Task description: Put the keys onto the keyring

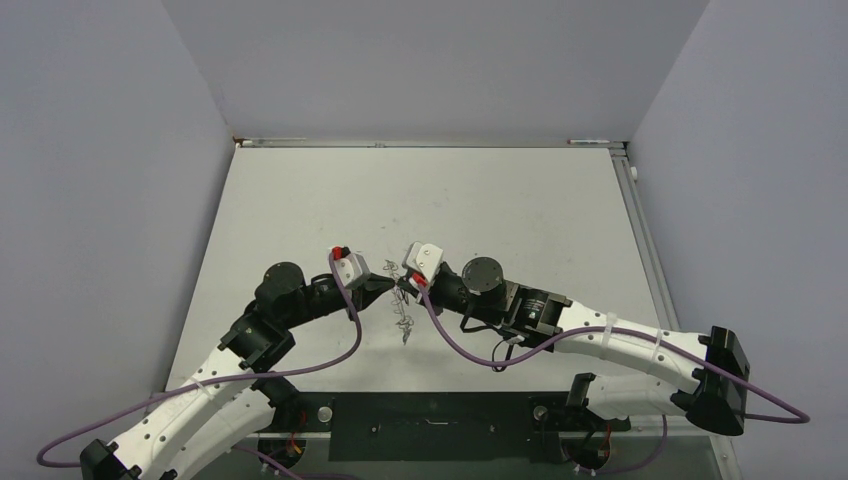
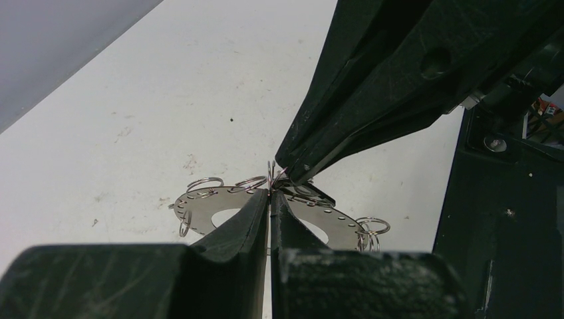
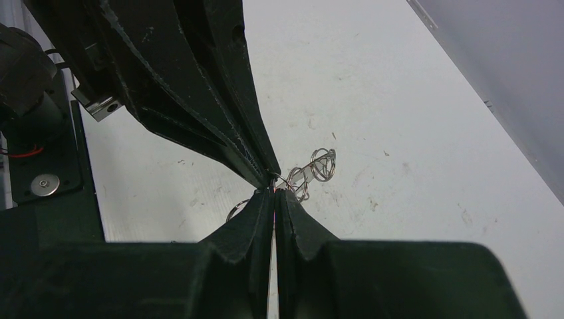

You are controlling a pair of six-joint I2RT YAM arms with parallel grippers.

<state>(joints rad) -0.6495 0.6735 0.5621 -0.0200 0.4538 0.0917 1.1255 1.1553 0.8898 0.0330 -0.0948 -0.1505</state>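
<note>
Bottom-centre, my left hand [image 2: 269,201] clenches the rim of the keyring [image 2: 198,210], which stretches left-right; my right hand [image 2: 292,174], clenched too, meets it tip-to-tip from upper right.

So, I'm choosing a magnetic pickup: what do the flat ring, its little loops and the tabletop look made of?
The flat ring looks like matte grey sheet metal, with holes punched along its rim. The loops look like thin shiny wire, probably steel. The tabletop looks like white laminate or painted board, scuffed.
</note>
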